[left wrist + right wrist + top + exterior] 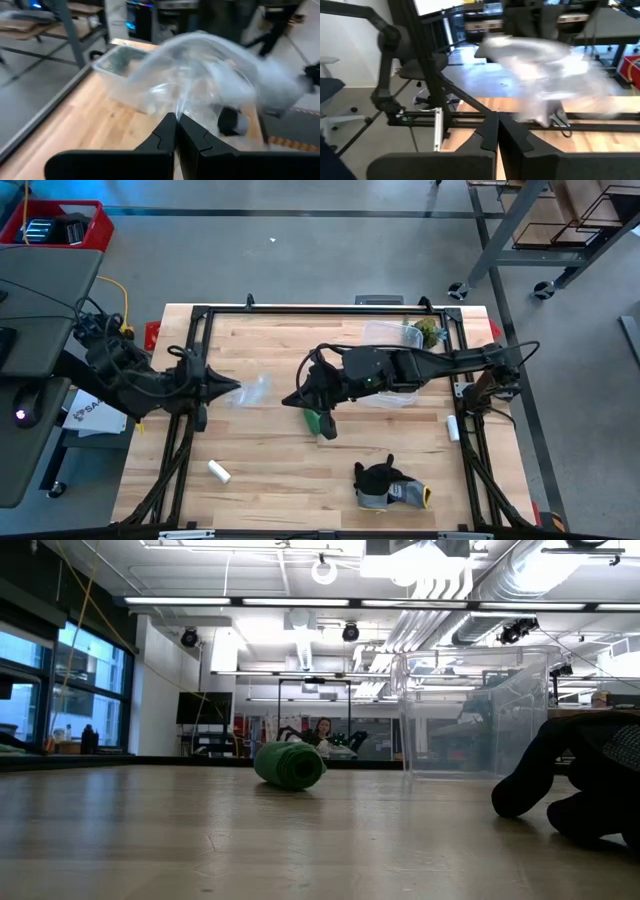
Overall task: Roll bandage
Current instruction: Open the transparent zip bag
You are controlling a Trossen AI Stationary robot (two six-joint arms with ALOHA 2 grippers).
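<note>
The bandage (318, 423) is a compact green roll lying on its side on the wooden table (260, 450), also seen in the low view (290, 765). It lies below my right arm's wrist and no gripper touches it. My left gripper (237, 390) reaches in from the table's left and is shut on a clear plastic bag (256, 388). My right gripper (297, 399) is shut, hovers just right of the bag, points at it and holds nothing. In the right wrist view the bag (540, 65) is a blur beyond the shut fingers (497, 119). My left gripper (176, 120) pinches the clear bag's near part (181, 102) between its two fingertips. The fingers come nearly level from the table's left. The bag (200, 70) balloons out ahead of the fingers, lifted clear of the table. How many layers are pinched does not show.
Clear plastic containers stand at the far right (390, 335) and under the right arm (395, 395); one holds green stuff (428, 332). A dark grey glove (385, 485) lies near the front edge. Small white cylinders lie front left (219, 471) and at the right edge (452, 427).
</note>
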